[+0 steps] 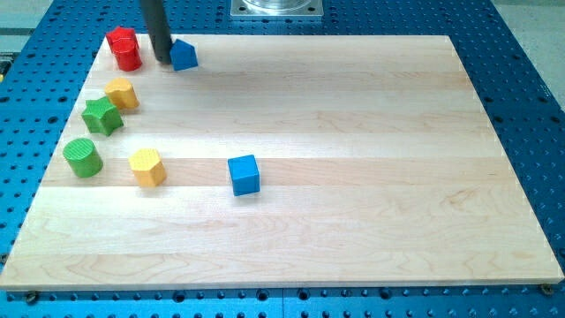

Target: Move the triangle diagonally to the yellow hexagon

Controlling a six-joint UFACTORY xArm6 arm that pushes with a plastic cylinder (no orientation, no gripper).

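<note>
The blue triangle block point(184, 55) lies near the top left of the wooden board point(353, 177). My tip point(164, 60) stands at the triangle's left side, touching or almost touching it, between it and a red block point(124, 49). A yellow hexagon block point(147, 166) lies at the lower left, well below the triangle. A second yellow block point(122, 92) lies nearer, below the red block; its shape is hard to make out.
A green star-shaped block point(102, 116) and a green cylinder point(83, 157) lie along the left edge. A blue cube point(244, 174) sits right of the yellow hexagon. The arm's metal base point(276, 8) shows at the view's top.
</note>
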